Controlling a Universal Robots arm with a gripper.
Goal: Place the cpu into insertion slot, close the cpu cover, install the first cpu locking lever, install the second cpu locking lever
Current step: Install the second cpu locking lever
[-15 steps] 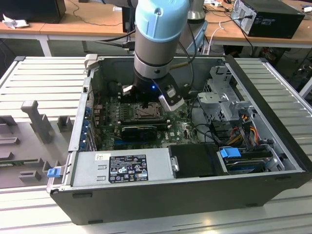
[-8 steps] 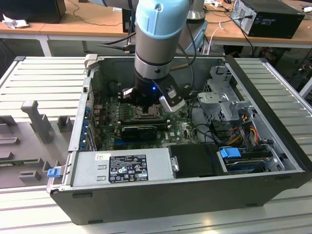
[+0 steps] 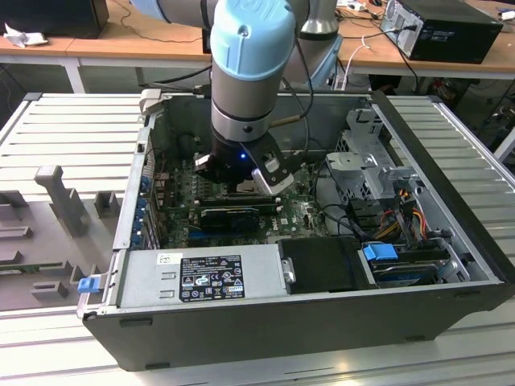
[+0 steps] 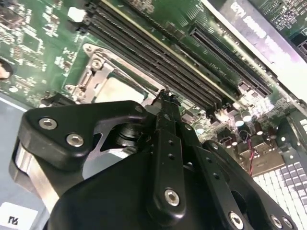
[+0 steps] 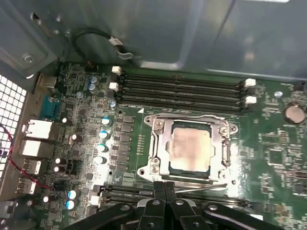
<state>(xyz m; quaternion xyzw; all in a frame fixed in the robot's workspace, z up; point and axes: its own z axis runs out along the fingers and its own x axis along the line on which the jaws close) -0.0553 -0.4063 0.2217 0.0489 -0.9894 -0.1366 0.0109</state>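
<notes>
The cpu (image 5: 189, 149) lies flat in the insertion slot (image 5: 229, 128), its pale face showing through the cut-out of the cpu cover (image 5: 160, 143), which lies down over it. A thin metal locking lever (image 5: 204, 186) runs along the socket's edge, right at my fingertips. My gripper (image 5: 164, 186) is shut, fingers pressed together with nothing between them, and its tip is at that lever. The second wrist view has the gripper (image 4: 165, 94) beside the cpu (image 4: 120, 88). From the exterior view, the gripper (image 3: 241, 178) hangs low inside the open computer case over the green board.
Long black memory slots (image 5: 180, 91) run along the socket's other side. A black expansion card (image 3: 229, 215) stands close to the gripper. The grey power supply (image 3: 201, 277), drive cage (image 3: 362, 161), loose cables (image 3: 402, 205) and case walls (image 3: 133, 193) hem in the board.
</notes>
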